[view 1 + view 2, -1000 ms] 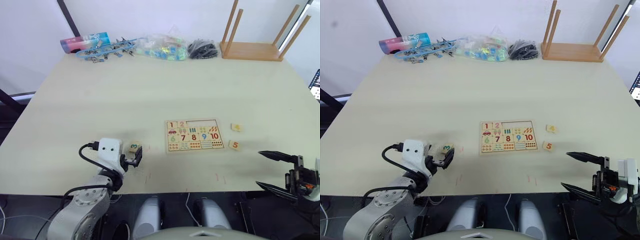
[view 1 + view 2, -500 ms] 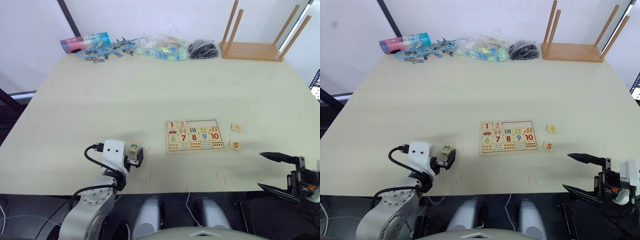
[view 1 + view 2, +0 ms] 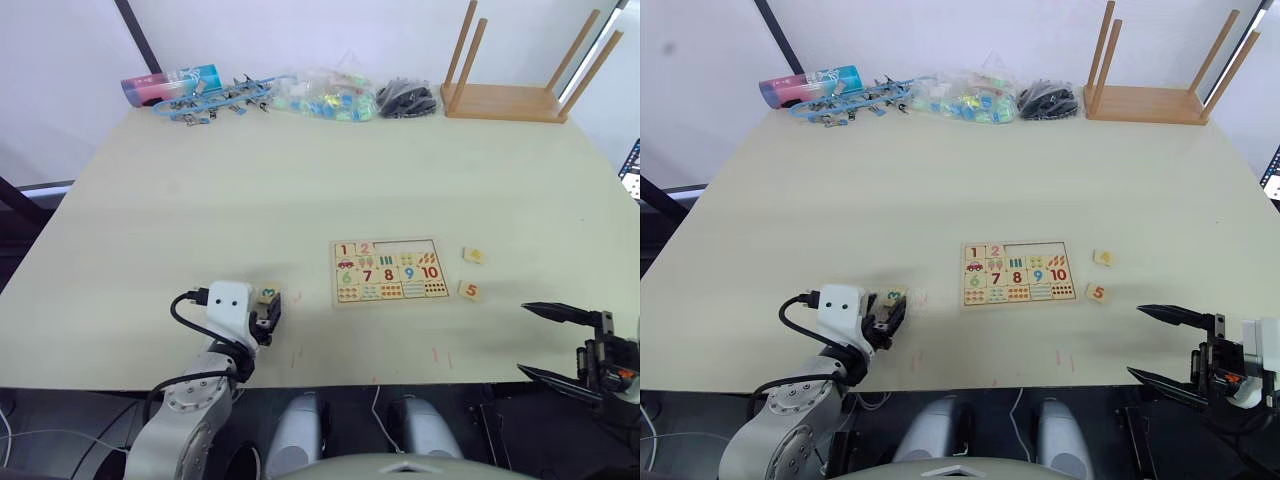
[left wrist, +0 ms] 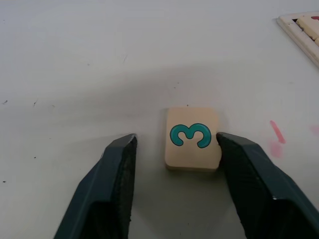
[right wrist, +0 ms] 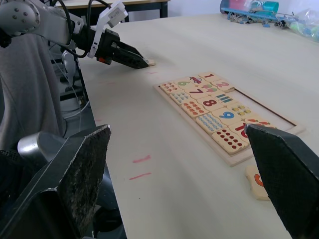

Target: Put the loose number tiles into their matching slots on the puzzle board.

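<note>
Near the tabletop's (image 3: 300, 180) front edge, left of the flat pale-wood puzzle board (image 3: 388, 271), the small square pale-wood tile with a green 3 (image 4: 192, 138) lay flat between the left gripper's (image 4: 175, 149) open jaws, touching one finger. The right gripper (image 3: 1170, 345), jaws open wide, hung off the front right corner.

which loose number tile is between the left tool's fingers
The green 3 tile, lying on the table left of the puzzle board; the 4 and 5 lie on its right.

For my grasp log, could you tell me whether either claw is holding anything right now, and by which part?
Nothing is held. The left claw is open around the 3 tile, one finger touching its edge. The right claw is open and empty.
</note>
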You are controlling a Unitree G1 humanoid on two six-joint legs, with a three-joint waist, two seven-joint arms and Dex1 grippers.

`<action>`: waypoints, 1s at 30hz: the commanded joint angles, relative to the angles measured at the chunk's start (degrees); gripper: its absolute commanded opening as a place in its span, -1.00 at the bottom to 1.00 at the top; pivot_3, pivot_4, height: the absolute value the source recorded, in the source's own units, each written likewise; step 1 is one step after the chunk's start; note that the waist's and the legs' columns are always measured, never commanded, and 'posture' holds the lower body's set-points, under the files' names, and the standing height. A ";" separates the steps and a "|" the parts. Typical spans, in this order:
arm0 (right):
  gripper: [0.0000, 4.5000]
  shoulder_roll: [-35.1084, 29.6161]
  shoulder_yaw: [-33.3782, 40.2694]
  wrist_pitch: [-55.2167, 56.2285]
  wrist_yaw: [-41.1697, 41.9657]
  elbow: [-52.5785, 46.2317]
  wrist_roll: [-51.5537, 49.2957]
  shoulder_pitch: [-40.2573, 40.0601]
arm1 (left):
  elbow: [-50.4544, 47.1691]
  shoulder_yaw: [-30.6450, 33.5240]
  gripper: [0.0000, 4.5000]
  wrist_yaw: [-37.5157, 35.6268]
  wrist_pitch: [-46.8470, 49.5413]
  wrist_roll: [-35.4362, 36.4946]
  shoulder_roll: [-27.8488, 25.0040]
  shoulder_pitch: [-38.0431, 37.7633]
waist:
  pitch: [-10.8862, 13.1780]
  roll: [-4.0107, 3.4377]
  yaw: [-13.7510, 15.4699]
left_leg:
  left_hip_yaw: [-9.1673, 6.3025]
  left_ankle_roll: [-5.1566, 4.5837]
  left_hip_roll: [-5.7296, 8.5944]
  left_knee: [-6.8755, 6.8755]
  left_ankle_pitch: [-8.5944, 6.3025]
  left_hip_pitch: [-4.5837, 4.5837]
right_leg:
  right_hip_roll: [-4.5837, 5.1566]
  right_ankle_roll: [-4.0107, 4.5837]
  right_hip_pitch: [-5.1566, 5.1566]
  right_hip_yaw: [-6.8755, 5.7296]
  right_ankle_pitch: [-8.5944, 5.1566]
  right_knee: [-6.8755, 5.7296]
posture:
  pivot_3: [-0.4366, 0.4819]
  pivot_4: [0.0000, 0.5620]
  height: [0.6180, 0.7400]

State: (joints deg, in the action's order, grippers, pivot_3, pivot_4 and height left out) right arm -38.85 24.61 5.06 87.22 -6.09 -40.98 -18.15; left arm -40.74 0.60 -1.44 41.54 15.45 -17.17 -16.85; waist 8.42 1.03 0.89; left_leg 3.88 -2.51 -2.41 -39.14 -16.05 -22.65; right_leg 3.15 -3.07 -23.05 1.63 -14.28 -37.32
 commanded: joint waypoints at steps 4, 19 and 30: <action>1.00 -0.35 1.31 0.20 0.02 -0.94 -0.95 0.06 | 0.64 0.15 -0.54 -1.97 -0.45 -0.38 0.16 -0.69 | 0.00 0.00 0.00 | 0.00 0.00 0.00 0.00 0.00 0.00 | 0.00 0.00 0.00 0.00 0.00 0.00 | -0.05 -0.47 0.95; 1.00 1.16 0.48 0.00 -3.01 -3.92 -0.79 -0.70 | 7.55 4.53 -0.55 -22.16 -8.15 2.82 -12.40 6.75 | 0.00 -0.02 0.00 | -0.06 0.00 -0.01 0.00 0.00 -0.04 | 0.00 0.00 -0.01 -0.05 0.00 0.03 | -0.05 -0.47 0.95; 1.00 2.65 0.43 0.06 -7.05 -6.91 -1.02 -1.41 | 25.11 1.46 -0.55 -48.74 -19.70 5.58 -24.54 27.24 | 0.03 -0.01 0.10 | -0.04 0.00 0.10 0.00 0.00 -0.09 | -0.04 -0.01 -0.02 -0.12 0.01 0.06 | -0.05 -0.47 0.95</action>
State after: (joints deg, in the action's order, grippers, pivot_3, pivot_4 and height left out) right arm -36.27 23.55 5.01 80.81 -10.86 -40.94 -19.33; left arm -16.22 2.62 -47.14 23.42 19.96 -41.20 8.42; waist 8.45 1.02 0.99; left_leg 3.83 -2.51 -2.27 -39.14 -16.05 -22.75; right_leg 3.11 -3.09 -23.07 1.49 -14.27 -37.26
